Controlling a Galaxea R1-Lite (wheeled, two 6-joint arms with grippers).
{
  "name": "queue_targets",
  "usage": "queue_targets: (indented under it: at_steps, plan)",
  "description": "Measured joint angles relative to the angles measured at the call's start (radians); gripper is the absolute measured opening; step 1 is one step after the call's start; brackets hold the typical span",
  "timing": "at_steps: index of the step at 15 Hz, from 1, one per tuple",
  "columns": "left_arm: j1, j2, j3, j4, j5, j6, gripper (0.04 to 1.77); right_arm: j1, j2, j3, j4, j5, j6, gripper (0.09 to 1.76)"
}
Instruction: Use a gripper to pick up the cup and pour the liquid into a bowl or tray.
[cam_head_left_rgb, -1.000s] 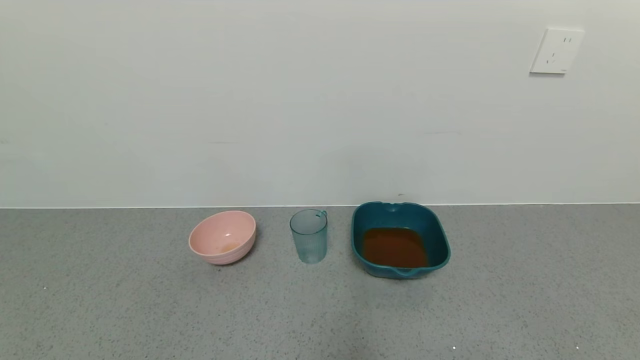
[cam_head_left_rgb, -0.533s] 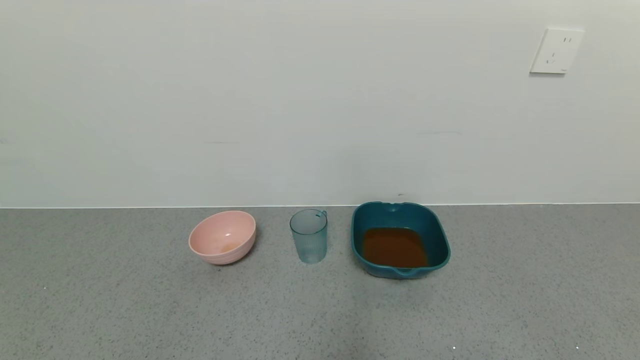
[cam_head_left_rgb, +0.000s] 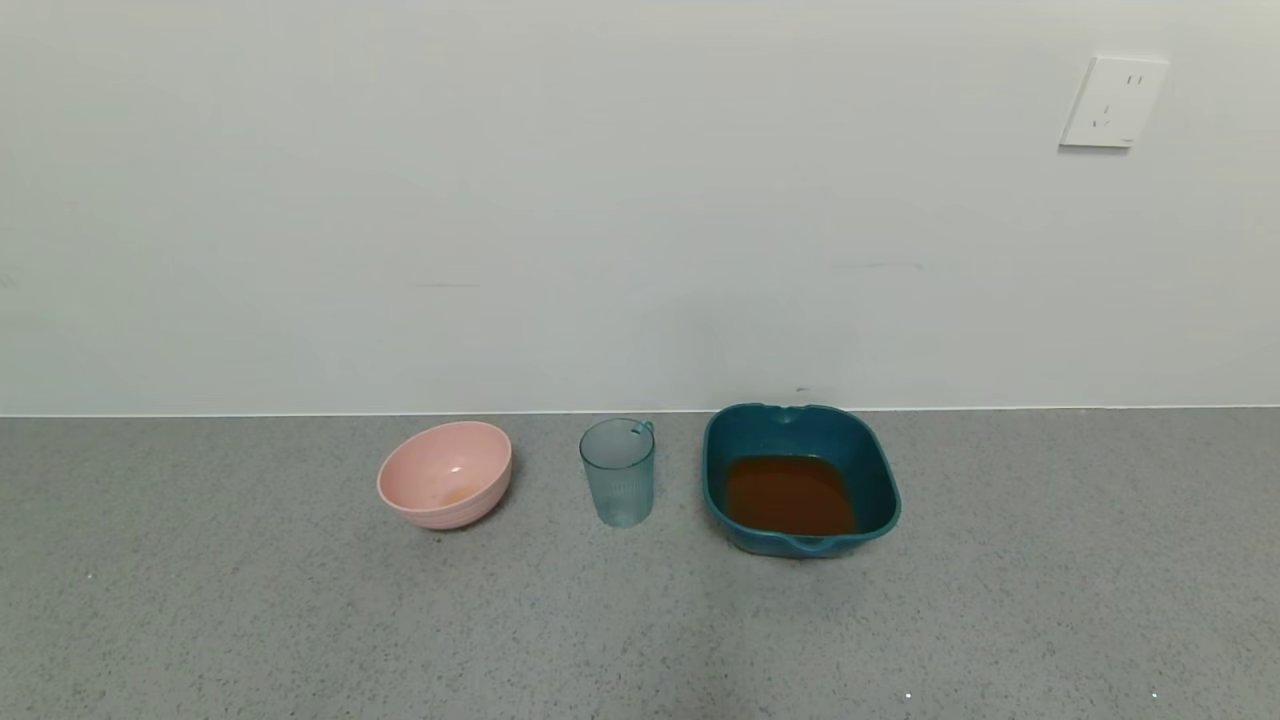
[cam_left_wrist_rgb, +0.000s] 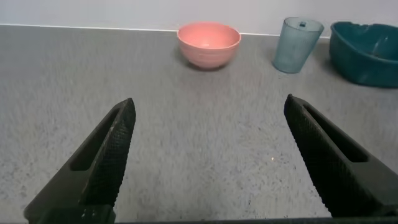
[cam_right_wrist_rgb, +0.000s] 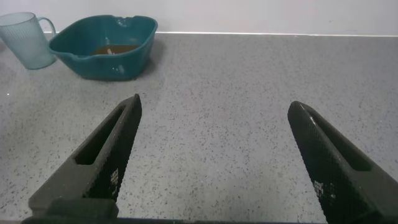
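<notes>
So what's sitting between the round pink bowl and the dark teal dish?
Only the translucent pale blue-green ribbed plastic cup, upright and apparently empty, touching neither the round pink bowl nor the dark teal rounded-square dish. The head view shows this.

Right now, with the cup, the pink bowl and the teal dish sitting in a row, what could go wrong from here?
The cup looks empty and the liquid already lies in the dish, so another pour would likely add nothing. The cup stands close between the pink bowl and the dish, so a wide-open left gripper or right gripper reaching in might nudge a neighbour and slosh the liquid.
</notes>
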Motion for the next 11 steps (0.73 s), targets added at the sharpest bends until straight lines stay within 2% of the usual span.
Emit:
queue_targets:
  at_steps: [11]
  plan:
    - [0.0, 0.0, 0.007, 0.003, -0.001, -0.003, 1.72, 0.0, 0.0, 0.0, 0.0, 0.0, 0.0, 1.71]
